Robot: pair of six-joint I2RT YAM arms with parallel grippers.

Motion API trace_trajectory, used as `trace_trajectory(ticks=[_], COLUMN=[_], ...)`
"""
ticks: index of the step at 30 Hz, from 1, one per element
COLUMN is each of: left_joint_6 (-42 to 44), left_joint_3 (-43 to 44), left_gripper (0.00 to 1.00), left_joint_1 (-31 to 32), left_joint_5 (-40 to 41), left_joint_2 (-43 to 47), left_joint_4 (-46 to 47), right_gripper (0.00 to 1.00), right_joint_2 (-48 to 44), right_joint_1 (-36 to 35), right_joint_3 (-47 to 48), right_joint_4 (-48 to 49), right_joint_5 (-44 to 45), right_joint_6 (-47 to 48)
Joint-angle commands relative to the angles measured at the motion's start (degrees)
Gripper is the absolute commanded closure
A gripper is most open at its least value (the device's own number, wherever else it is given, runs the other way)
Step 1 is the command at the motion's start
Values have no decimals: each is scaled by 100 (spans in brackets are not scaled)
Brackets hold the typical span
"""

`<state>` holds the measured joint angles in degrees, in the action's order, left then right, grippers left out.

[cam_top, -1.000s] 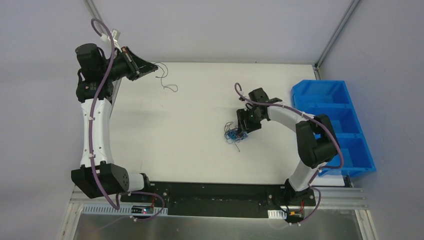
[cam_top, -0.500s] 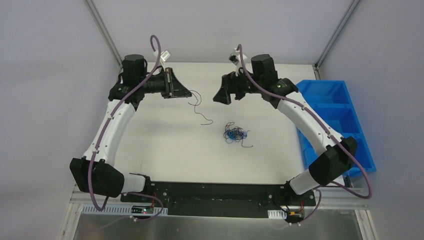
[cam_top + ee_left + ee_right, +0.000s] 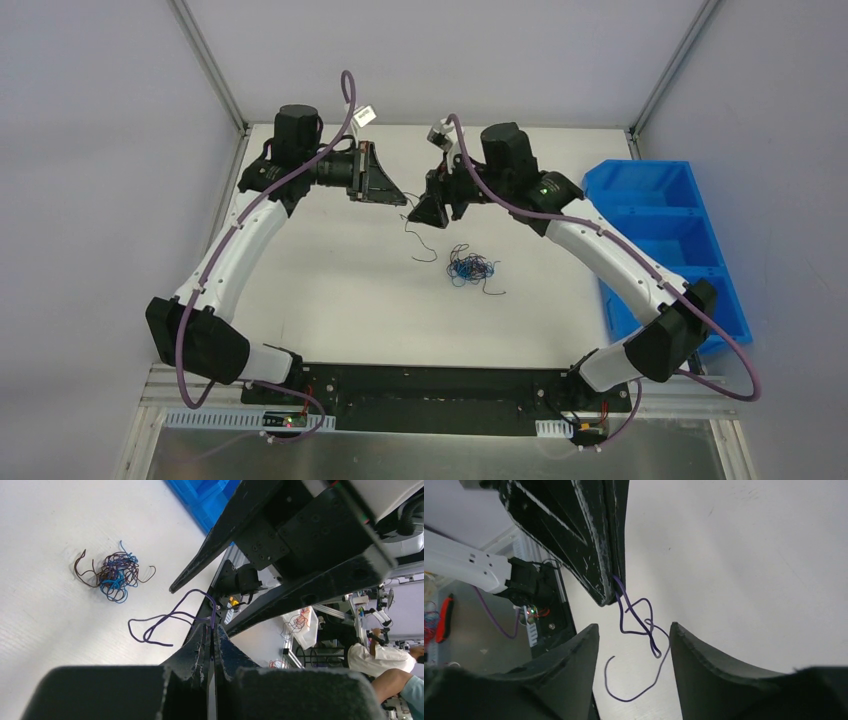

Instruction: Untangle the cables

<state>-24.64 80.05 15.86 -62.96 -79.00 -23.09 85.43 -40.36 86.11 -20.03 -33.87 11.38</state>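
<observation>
both arms had swung inward over the last half second: the left hand (image 3: 212,630) had carried its loose strand (image 3: 214,611) toward the middle of the bench (image 3: 300,280), and the right hand (image 3: 633,630) had closed in until the two nearly met.

nearest the arm bases, the tangle (image 3: 470,267) of blue and dark wires lay flat on the bench, just right of centre and apart from both hands. it seemed parked there as the remainder, to be worked once this strand was dealt with.

beyond it, the loose strand hung from the left hand, whose fingers were pinched tight on its upper end so the rest dangled free in curls. whether its tail touched the bench could not be told. the right hand faced it with fingers spread wide and gripping nothing, and the strand hung in the gap between them. it was probably lined up to take the wire lower down.

off to the right stood a blue bin (image 3: 640,185), likely meant for freed cables.

white tags (image 3: 365,113) sat near each wrist, too small to read. no brand was legible.
</observation>
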Motion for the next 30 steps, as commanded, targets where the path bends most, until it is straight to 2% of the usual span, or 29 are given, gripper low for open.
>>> trace_trajectory(ticks=[1,3,6,8,11,12,14,15,18,22,24,26,30], left_joint_6=[56,-37,-115,-131,-157,-169,-118,-36,452,980,906,880,753], left_joint_3=[398,520,641,676,698,718,775,806,853,925,949,923,916], left_gripper=[100,100,100,100,74,63,23,15,2,1,1,1,1], left_joint_1=[116,143,168,164,98,44,-106,-202,-457,-517,-551,-597,-636], left_joint_5=[-293,-328,-350,-303,-24,147,562,812,1712,2866,3306,3446,3264], left_joint_2=[-38,-95,-170,-193,-180,-161,-102,-68,60,73,27,-63,-300], left_joint_4=[121,121,119,121,112,112,112,106,39,-12,-39,-3,-42], right_gripper=[52,68,100,100,100,100,100,100,100,100,100,100,100], right_joint_2=[-334,-428,-545,-677,-898,-958,-1058,-1082,-1098,-1033,-896,-645,-54], right_joint_1=[-114,-123,-123,-121,23,144,547,789,1606,2876,3618,4409,5439], right_joint_3=[-239,-329,-338,-434,-623,-673,-786,-814,-811,-766,-660,-443,159], right_joint_4=[295,400,403,437,333,240,99,22,-204,-245,-247,-261,-336], right_joint_5=[30,110,214,381,608,642,675,674,717,946,979,992,1061], right_joint_6=[631,802,872,903,938,902,721,615,546,522,509,489,425])
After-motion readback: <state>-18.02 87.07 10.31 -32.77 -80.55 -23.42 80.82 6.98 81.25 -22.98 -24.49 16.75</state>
